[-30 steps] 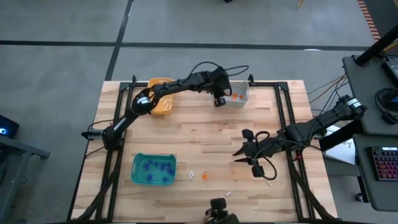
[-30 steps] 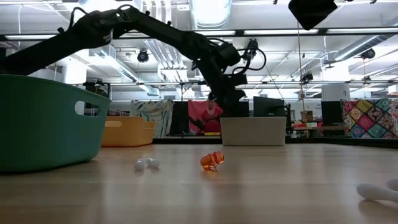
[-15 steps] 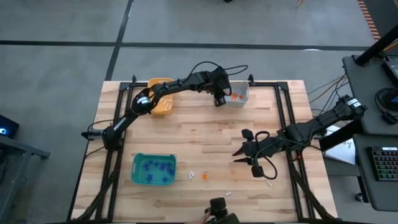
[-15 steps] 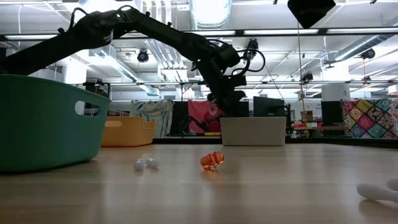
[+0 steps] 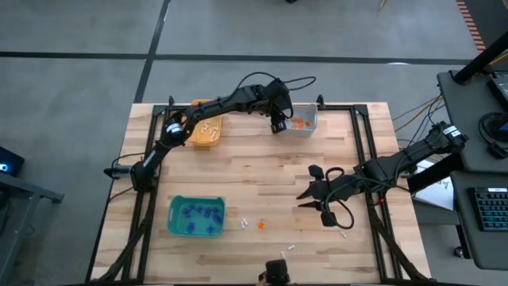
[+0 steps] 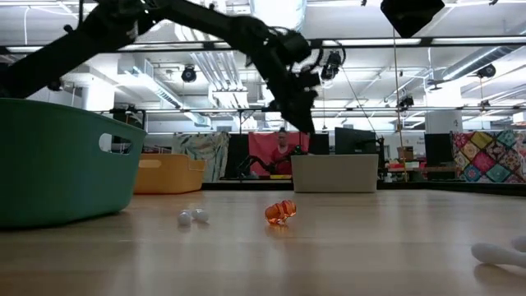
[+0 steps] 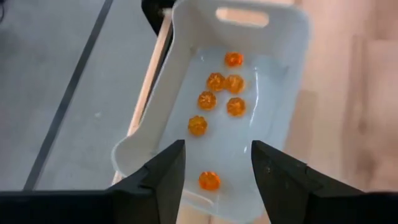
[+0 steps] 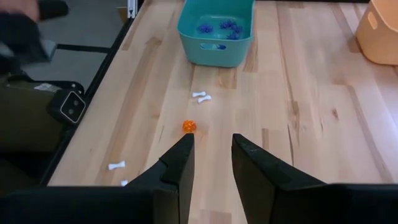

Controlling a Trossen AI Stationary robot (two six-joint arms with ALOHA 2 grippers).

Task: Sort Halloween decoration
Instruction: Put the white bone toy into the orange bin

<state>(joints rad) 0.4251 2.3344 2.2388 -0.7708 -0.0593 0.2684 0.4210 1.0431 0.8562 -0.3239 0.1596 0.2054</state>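
Left gripper (image 7: 214, 171) risen over grey bin (image 5: 305, 127), fingers apart (empty); right gripper (image 8: 211, 165) parted; no writing legible.

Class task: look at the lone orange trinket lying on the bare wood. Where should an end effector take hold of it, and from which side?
Grip the orange trinket across its round middle, coming straight down from above. It is small, roundish and lies apart from the white pieces, so fingers probably fit on either side.

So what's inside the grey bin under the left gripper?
Seven orange roundish trinkets lie in the grey bin, most clustered mid-floor, one apart. The open, empty left gripper hovers above; its fingers cover the bin's nearest corners, so anything there cannot be seen.
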